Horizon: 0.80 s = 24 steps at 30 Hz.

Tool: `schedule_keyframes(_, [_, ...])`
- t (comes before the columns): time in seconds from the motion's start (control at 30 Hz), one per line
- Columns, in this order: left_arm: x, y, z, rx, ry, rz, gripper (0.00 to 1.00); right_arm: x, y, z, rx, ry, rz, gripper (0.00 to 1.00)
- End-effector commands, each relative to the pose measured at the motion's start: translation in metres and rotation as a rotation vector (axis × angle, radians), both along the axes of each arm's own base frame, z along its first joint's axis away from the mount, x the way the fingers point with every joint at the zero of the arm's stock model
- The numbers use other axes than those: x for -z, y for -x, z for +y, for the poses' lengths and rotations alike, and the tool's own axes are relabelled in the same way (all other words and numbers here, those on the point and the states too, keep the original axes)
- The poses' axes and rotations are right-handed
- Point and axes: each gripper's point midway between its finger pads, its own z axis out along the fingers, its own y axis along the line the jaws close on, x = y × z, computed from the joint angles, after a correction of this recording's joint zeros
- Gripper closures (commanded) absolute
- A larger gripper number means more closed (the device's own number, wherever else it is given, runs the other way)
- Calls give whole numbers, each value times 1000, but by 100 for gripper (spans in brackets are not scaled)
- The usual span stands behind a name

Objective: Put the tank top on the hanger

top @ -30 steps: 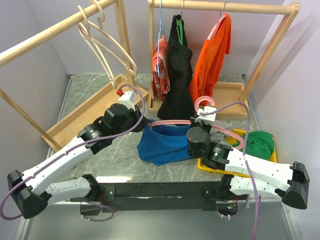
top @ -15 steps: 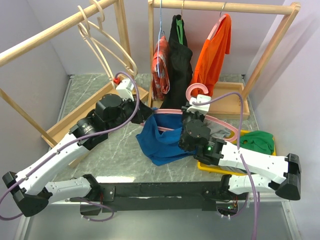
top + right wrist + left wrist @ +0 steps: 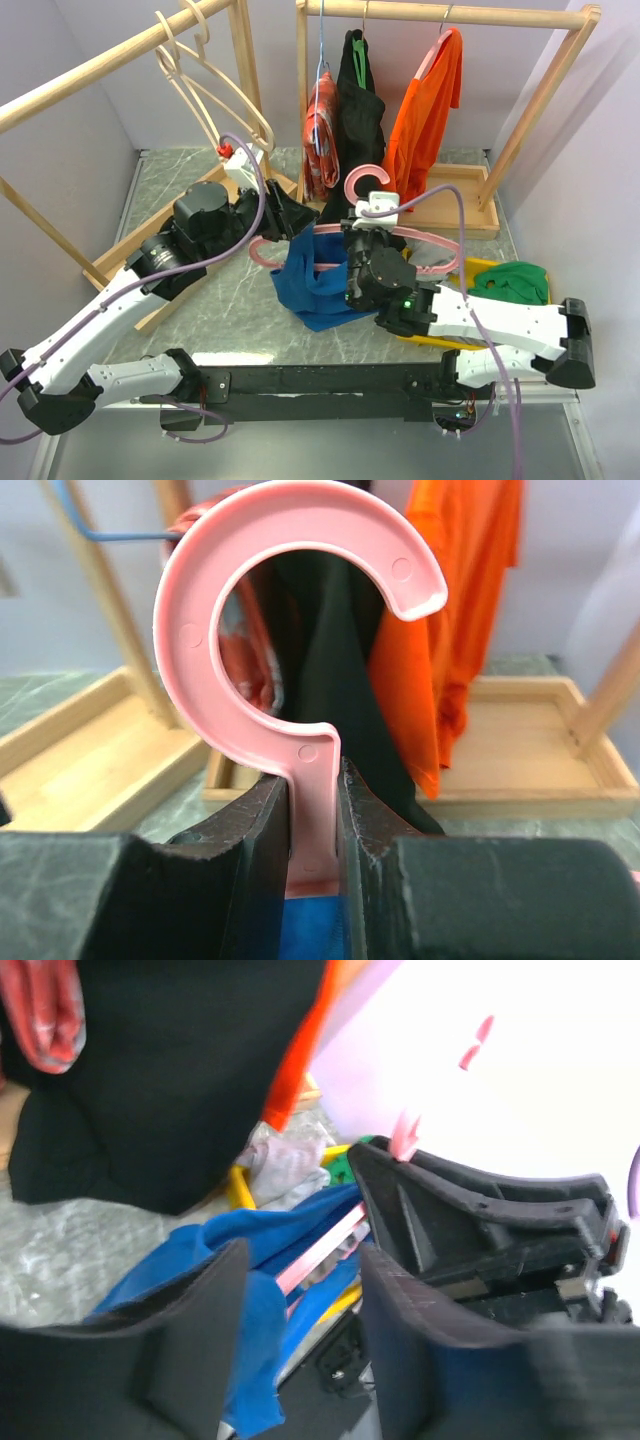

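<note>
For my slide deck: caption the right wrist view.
Right gripper clamps the pink hanger by its neck, hook up; black garment behind.

The pink plastic hanger [image 3: 366,186] is held upright above the desk [image 3: 180,180], hook uppermost, its neck clamped between the fingers [image 3: 230,860] of the right gripper [image 3: 313,810]. The royal-blue tank top [image 3: 312,288] is draped, bunched, over one sloping arm.

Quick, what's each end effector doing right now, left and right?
Left end effector: open, not gripping the tank top.
Right end effector: closed on the neck of the pink hanger.
</note>
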Motion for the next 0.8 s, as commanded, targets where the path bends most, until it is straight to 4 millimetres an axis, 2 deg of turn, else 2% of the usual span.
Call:
schedule_keyframes(0.0, [-48, 24, 4, 111, 18, -162, 39, -56, 15, -11, -172, -228, -68, 100])
schedule_keyframes(0.03, [-49, 27, 7, 127, -11, -192, 33, -56, 17, -14, -191, -226, -68, 100])
schedule_keyframes(0.07, [-61, 32, 11, 137, -7, -232, 30, -61, 20, -23, -204, -252, -79, 100])
schedule_keyframes(0.1, [-66, 37, 13, 153, -12, -256, 20, -59, 23, -21, -245, -245, -75, 100])
schedule_keyframes(0.17, [-74, 45, 20, 182, -55, -323, 18, -65, 26, -28, -265, -253, -83, 100])
schedule_keyframes(0.23, [-74, 48, 23, 206, -111, -371, 19, -64, 29, -25, -302, -233, -74, 100])
schedule_keyframes(0.37, [-65, 65, 13, 353, -166, -399, 21, -64, 33, -20, -365, -226, -66, 100])
schedule_keyframes(0.53, [-37, 77, 9, 477, -244, -382, 23, -47, 33, -5, -401, -166, -17, 100])
schedule_keyframes(0.77, [22, 75, 2, 522, -348, -255, 29, -32, 32, 3, -413, -121, 3, 100])
